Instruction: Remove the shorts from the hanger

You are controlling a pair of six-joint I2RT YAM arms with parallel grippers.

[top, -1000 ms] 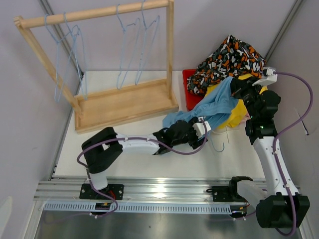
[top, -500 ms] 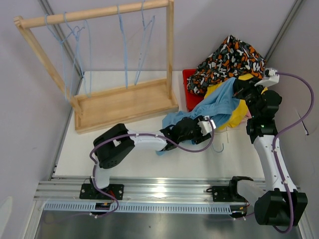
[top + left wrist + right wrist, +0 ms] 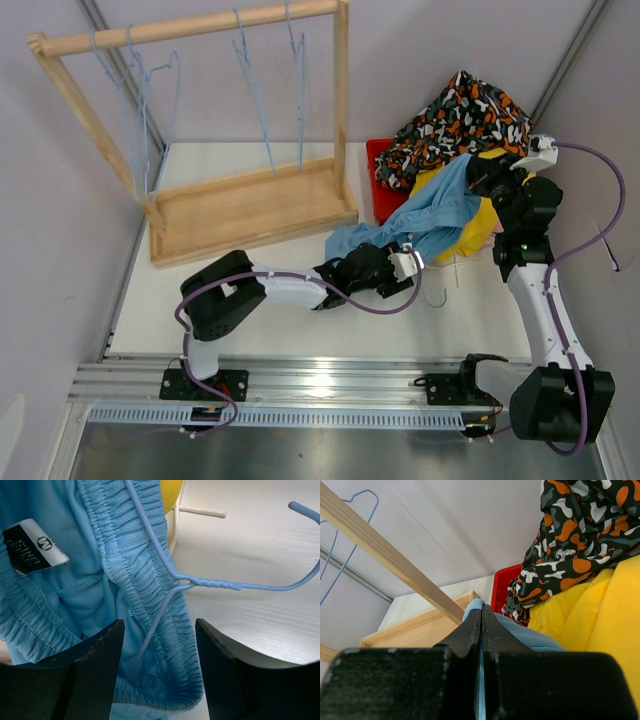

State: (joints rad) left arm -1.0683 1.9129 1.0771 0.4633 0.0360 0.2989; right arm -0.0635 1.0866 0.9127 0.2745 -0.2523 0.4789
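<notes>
The blue shorts (image 3: 432, 212) stretch from the heap at the right down onto the tabletop (image 3: 300, 330), with a wire hanger (image 3: 220, 584) threaded inside their waistband and its hook lying on the tabletop. The left fingers (image 3: 97, 665) stand apart, straddling waistband and wire without pinching either. The right fingers (image 3: 470, 630) are closed on a fold of the blue shorts, beside the yellow shorts (image 3: 478, 228) and blotched shorts (image 3: 460, 115) over a red bin (image 3: 378, 175).

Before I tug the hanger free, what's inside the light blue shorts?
The hanger's arms run into the shorts' waistband; its hook lies outside, over the table. Cloth hides the rest.
</notes>
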